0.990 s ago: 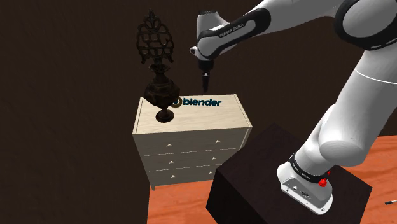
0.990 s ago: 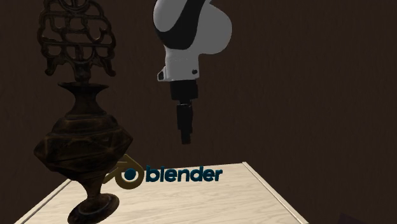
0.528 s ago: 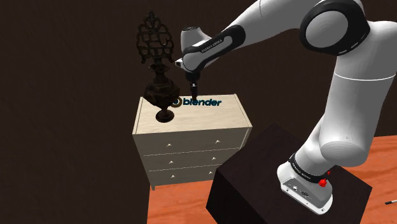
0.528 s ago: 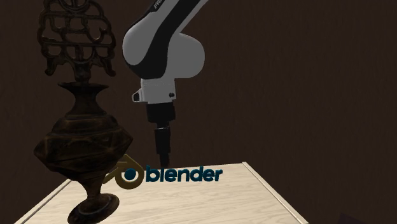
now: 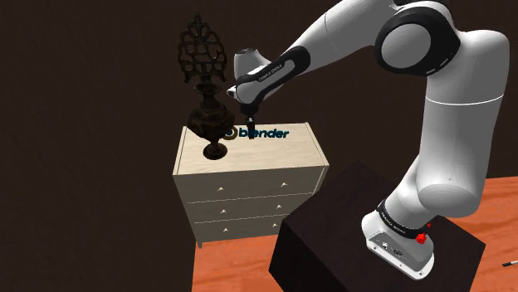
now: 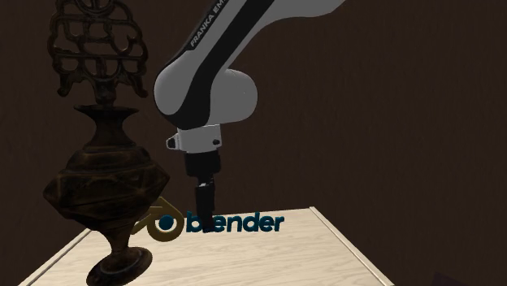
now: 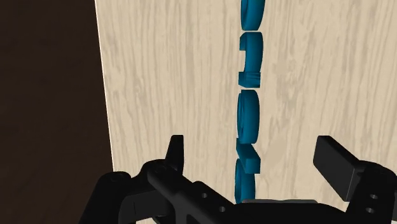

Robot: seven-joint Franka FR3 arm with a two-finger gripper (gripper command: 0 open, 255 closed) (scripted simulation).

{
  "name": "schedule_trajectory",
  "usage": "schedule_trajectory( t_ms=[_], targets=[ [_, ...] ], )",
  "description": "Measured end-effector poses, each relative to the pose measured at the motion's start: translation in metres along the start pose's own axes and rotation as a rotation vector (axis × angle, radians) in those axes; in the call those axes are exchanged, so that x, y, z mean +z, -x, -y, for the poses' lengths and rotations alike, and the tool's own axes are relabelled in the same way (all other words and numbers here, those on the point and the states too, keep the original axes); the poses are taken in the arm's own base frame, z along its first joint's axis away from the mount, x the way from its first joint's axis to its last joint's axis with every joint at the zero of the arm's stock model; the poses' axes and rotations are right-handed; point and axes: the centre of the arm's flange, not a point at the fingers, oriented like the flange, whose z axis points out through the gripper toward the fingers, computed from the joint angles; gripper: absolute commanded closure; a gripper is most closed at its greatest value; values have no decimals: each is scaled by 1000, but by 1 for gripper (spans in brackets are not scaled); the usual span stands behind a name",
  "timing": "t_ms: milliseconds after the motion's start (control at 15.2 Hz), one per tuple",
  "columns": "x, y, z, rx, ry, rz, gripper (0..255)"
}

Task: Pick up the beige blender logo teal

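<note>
I'm seeing the blender logo [image 5: 264, 133] [image 6: 244, 223] [image 7: 248, 114], its letters teal, standing on edge along the far side of the pale wooden dresser top [image 5: 274, 155] [image 6: 260, 258] [image 7: 172, 76], just beside an ornate dark urn [image 5: 212, 116] [image 6: 106, 187]. The jaws are hanging low over the first letters, spread wide, straddling the lettering without touching it and gripping nothing.

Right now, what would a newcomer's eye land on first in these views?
The tall, dark, ornate urn stands on the pale dresser, at its left end in the shoulder view. Beside it stands the teal blender sign, and the open jaws straddle its letters without touching them.
</note>
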Motion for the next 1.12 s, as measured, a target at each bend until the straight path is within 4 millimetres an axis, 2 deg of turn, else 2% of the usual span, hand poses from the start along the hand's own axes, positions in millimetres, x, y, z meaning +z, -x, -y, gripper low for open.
schedule_trajectory(
  t_ms=[66, 726, 1122],
  targets=[
    [1, 0, 0, 0, 0, 0, 255],
    [2, -1, 0, 0, 1, -1, 255],
    [-23, 3, 0, 0, 1, -1, 255]
  ],
)
